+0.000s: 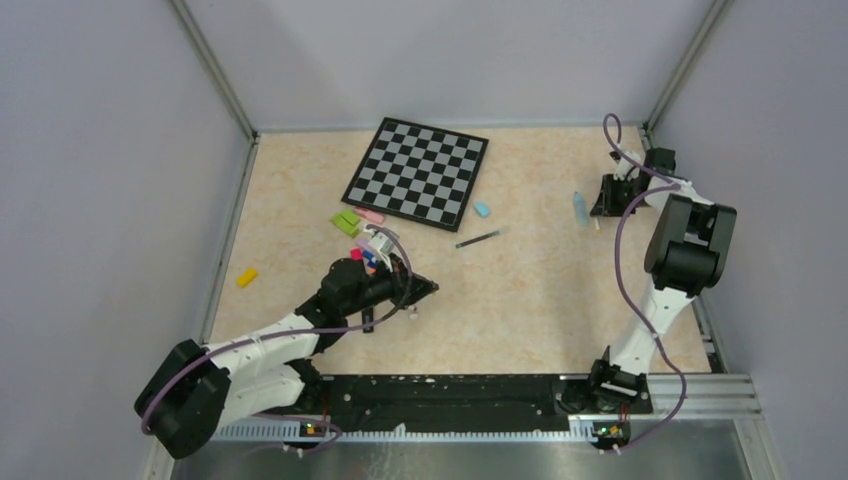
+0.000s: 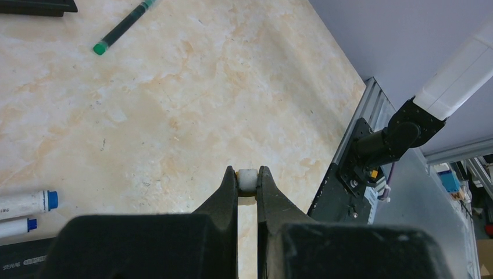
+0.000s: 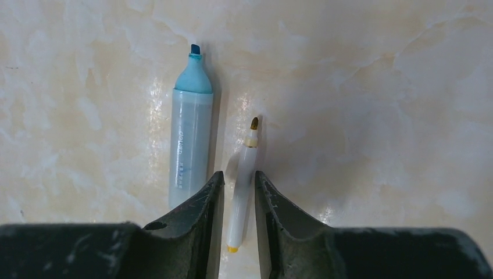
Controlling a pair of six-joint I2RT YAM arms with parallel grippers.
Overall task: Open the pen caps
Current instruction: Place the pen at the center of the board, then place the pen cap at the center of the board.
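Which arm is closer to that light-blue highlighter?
Right. The right gripper sits beside the light-blue highlighter, straddling a thin white pen. The left gripper, pinching a small white piece, is far across the table.

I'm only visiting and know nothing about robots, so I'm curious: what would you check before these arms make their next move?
1. Right gripper not pinching the thin white pen: ok, jaws apart on either side, pen lying on the table.
2. That pen uncapped: ok, tip bare.
3. Light-blue highlighter beside it uncapped: ok.
4. Left gripper has a firm hold: ok, shut on a small white cap.
5. All pens opened: not ok, two white pens have blue caps on.
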